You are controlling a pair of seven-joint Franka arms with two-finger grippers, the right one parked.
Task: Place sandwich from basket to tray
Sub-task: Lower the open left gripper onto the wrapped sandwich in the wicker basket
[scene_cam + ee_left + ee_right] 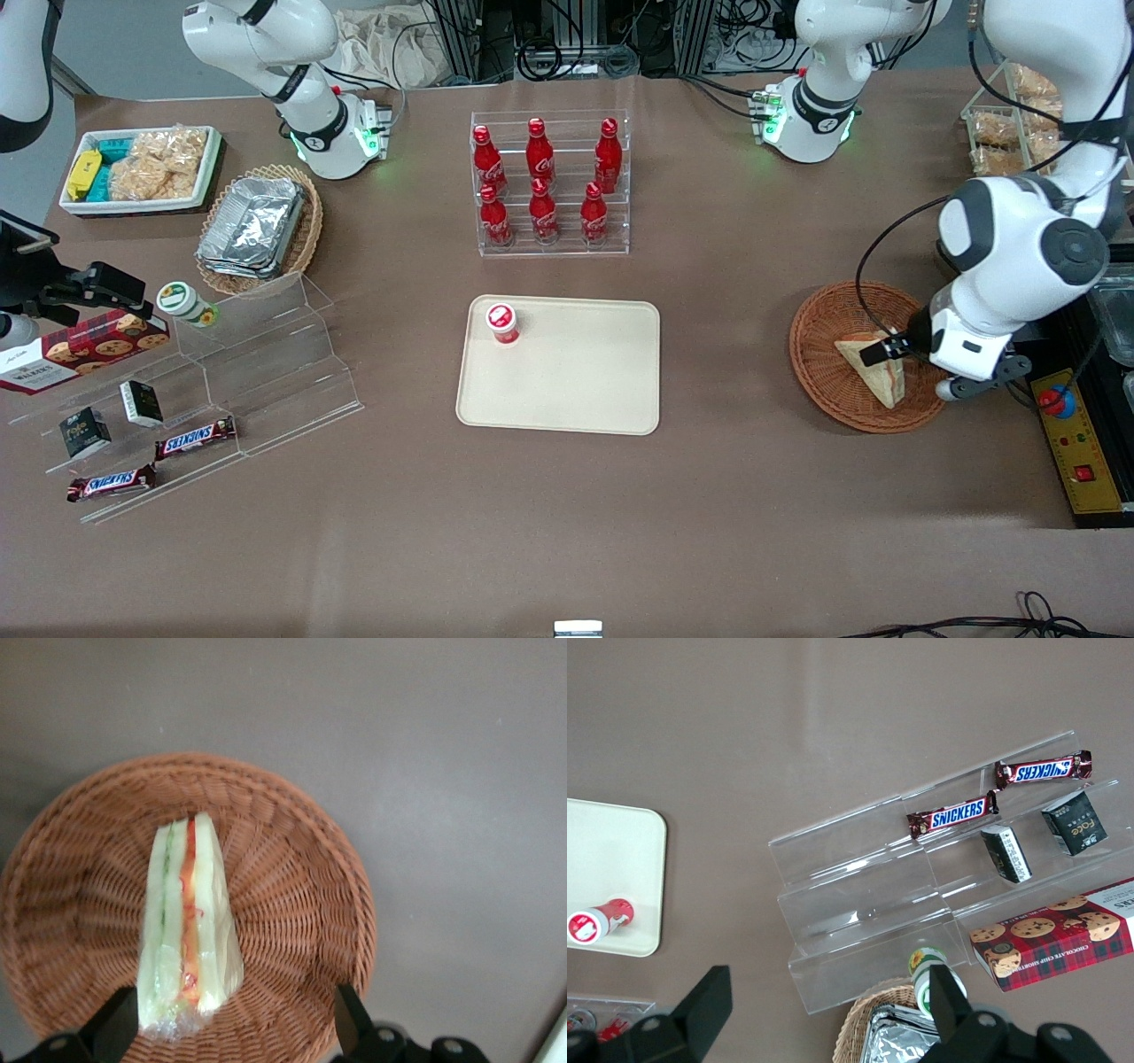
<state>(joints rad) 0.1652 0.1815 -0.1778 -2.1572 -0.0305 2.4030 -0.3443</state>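
Observation:
The sandwich lies in the reddish-brown basket toward the working arm's end of the table. In the left wrist view the sandwich stands on edge in the basket, showing green and red filling. My left gripper hangs low over the basket, open. Its fingers straddle the end of the sandwich, which sits close to one finger with a wide gap to the other; gripper midpoint. The beige tray lies mid-table.
A red-capped cup stands on the tray's corner. A rack of red bottles stands farther from the camera than the tray. A yellow control box lies beside the basket. A clear stepped shelf with snacks stands toward the parked arm's end.

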